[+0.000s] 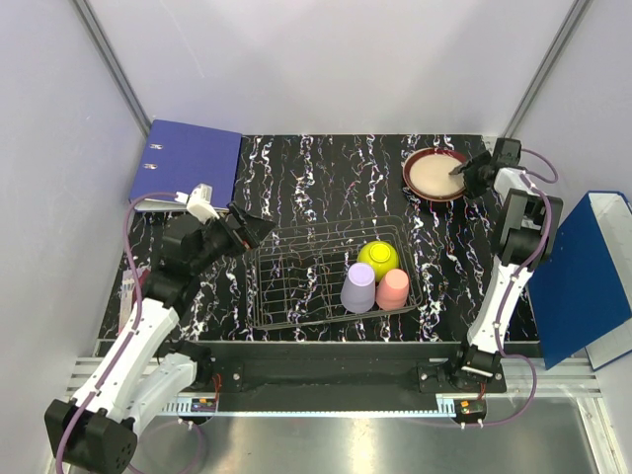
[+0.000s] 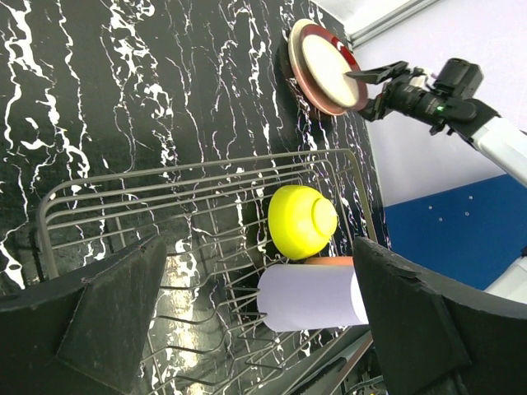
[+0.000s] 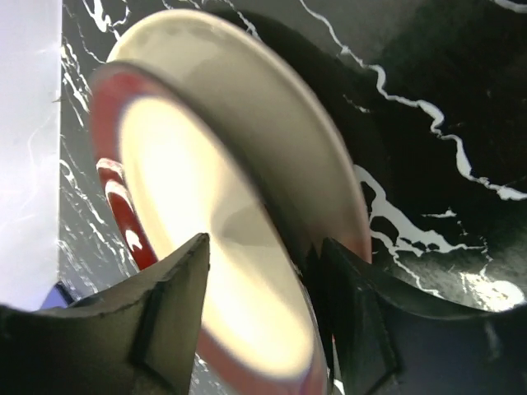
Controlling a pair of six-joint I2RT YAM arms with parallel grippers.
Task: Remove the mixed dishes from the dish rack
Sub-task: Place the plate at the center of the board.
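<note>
1. holding nothing with the left jaws, spread wide just left of the dish rack [image 1: 296, 281].
2. straddling the dark-red-rimmed plate [image 1: 434, 176] rim with the right jaws, parted, far right on the tabletop [image 1: 316, 178].
3. inside the rack's right end: yellow-green bowl [image 1: 378, 259], lavender cup [image 1: 358, 287], pink cup [image 1: 393, 289].

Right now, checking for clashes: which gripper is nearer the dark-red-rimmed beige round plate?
Right. The right gripper has its fingers either side of the rim of the dark-red-rimmed beige plate; the left gripper hovers at the left edge of the wire dish rack, well away.
</note>
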